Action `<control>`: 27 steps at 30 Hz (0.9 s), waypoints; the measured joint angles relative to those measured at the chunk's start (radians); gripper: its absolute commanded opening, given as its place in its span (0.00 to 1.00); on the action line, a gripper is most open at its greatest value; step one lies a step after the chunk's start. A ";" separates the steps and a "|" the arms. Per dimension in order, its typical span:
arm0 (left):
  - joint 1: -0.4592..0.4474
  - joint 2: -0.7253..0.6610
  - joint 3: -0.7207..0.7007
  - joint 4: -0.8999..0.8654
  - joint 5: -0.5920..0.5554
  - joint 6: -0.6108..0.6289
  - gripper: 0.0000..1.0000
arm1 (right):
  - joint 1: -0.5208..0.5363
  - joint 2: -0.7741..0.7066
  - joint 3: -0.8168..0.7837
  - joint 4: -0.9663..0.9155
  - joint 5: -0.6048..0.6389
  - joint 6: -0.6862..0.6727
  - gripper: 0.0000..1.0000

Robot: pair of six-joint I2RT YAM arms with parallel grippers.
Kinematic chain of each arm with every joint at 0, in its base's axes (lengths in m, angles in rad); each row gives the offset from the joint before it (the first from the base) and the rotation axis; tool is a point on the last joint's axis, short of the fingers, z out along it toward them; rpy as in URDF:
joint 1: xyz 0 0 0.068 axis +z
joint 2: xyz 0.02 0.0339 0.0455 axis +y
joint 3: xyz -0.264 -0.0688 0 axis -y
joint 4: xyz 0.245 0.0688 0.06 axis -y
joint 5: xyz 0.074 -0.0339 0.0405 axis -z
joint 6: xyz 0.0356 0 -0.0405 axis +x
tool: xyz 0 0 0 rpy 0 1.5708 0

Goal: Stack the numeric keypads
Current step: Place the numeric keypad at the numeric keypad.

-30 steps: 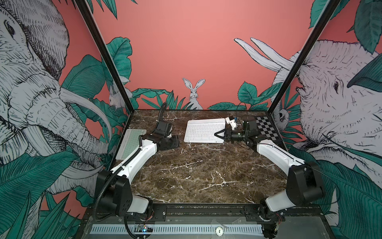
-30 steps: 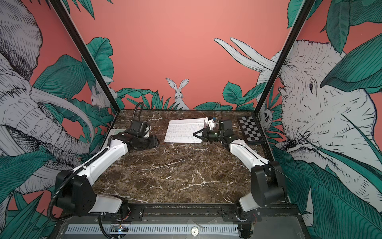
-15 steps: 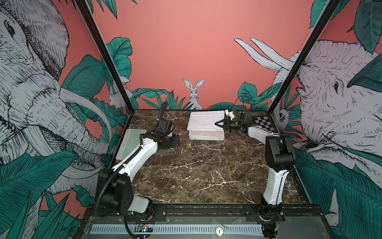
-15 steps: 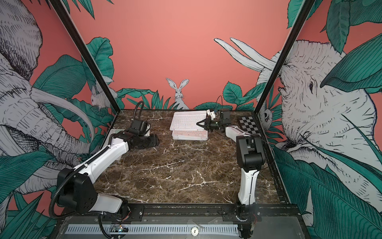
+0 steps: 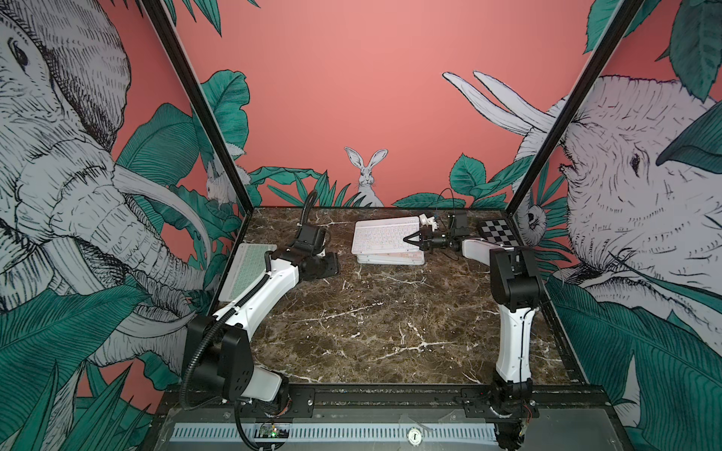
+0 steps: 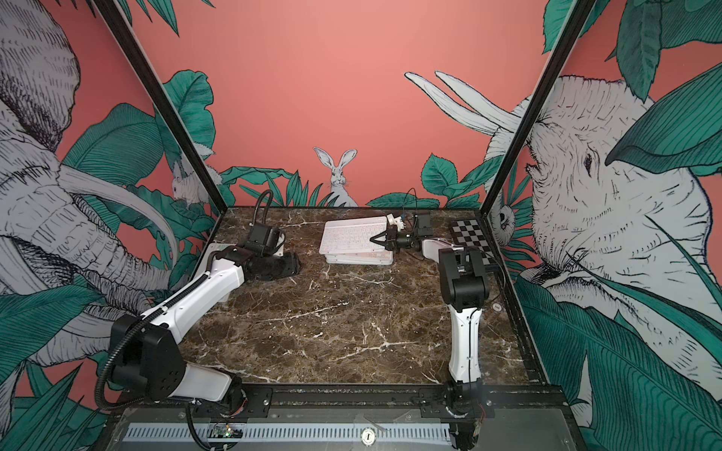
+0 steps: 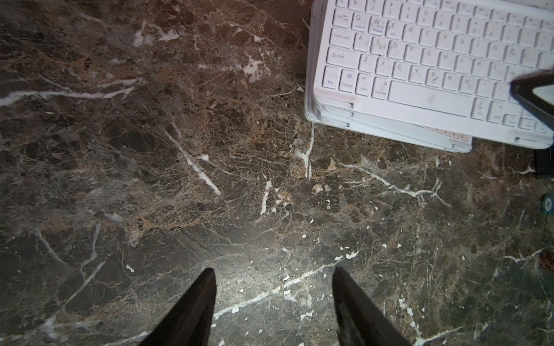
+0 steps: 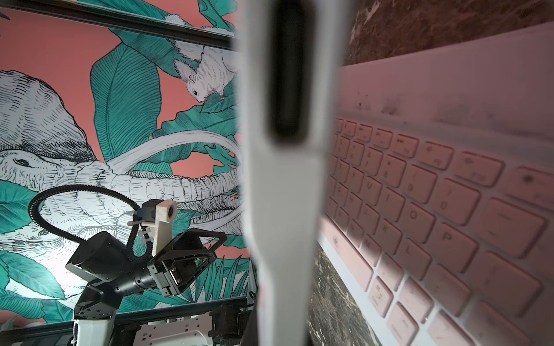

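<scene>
One mint keypad [image 5: 246,269], wrist views miss it

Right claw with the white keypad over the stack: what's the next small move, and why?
Probably ease it down flat: the right claw is shut on an edge of the top keypad, which sits askew over the stack.

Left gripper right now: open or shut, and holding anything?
Open and empty: the left gripper has its fingers apart over the marble tabletop, nothing between them.
</scene>
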 measured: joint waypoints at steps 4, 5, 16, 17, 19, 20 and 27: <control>0.000 0.017 0.000 0.000 0.001 0.000 0.64 | -0.012 0.007 0.000 0.000 -0.008 0.002 0.00; 0.000 0.020 0.000 0.000 0.001 0.000 0.64 | -0.014 0.008 0.000 0.000 -0.010 0.002 0.00; 0.000 0.040 0.000 0.000 0.008 0.000 0.63 | -0.024 0.071 0.037 -0.005 -0.026 -0.002 0.00; 0.000 0.043 0.000 0.000 0.010 0.000 0.64 | -0.026 0.074 0.037 -0.006 -0.028 -0.003 0.00; 0.000 0.048 0.000 0.000 0.013 0.000 0.63 | -0.028 0.078 0.038 -0.006 -0.030 -0.004 0.00; 0.000 0.051 0.000 0.000 0.015 0.000 0.63 | -0.029 0.079 0.038 -0.005 -0.032 -0.004 0.00; 0.000 0.063 0.000 0.000 0.029 0.000 0.63 | -0.032 0.080 0.037 -0.013 -0.034 -0.014 0.04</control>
